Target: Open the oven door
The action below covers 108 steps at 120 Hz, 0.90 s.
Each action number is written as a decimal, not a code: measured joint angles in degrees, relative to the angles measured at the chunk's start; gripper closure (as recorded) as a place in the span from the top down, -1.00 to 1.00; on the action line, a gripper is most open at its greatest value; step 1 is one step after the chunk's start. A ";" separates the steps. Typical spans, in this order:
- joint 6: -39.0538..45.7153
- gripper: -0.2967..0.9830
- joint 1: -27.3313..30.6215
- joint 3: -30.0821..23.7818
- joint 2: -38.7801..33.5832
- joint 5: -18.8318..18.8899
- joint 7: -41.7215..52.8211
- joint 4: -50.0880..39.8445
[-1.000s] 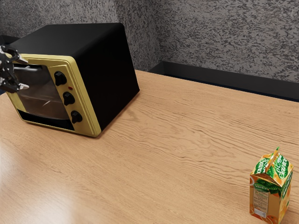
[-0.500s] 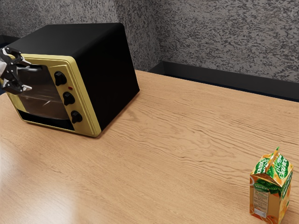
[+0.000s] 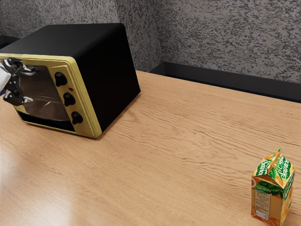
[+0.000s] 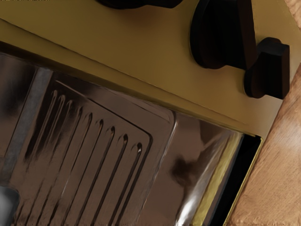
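Wide-spread gripper (image 3: pixel 31 84) nears closed oven door (image 3: pixel 49 101)

AT THE OVEN — The gripper reaches in from the exterior view's left, lower and further across the front of the black-and-yellow oven (image 3: pixel 106 70) than half a second ago. Its fingers stand wide apart, one above the other, with nothing seen held between them. The oven door, a dark glass panel beside the knobs (image 3: pixel 61 79), remains closed, its position unchanged. For the task, the shift looks like the approach to a grasp — the pull itself is yet to start. The handle (image 3: pixel 42 69), near the door's upper edge, is partly masked by the hand, and whether a finger touches it cannot be told. The next move likely calls for settling the fingers around that bar before drawing it outward; a poor line-up could let them slide off or press on the glass.

The wrist view offers a close look at the grooves (image 4: pixel 101 146) behind the glass and the black strip (image 4: pixel 240 179) by the door's edge, details hard to read from the side. A blurred grey shape (image 4: pixel 7 207) at that picture's border cannot be identified with confidence. The exterior view adds the oven's side and top, the wooden table (image 3: pixel 164 141) and, well apart from the oven, a juice carton (image 3: pixel 273 188) standing upright.
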 joint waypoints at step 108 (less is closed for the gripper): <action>-49.95 0.53 -81.15 37.15 10.94 20.96 -37.59 34.95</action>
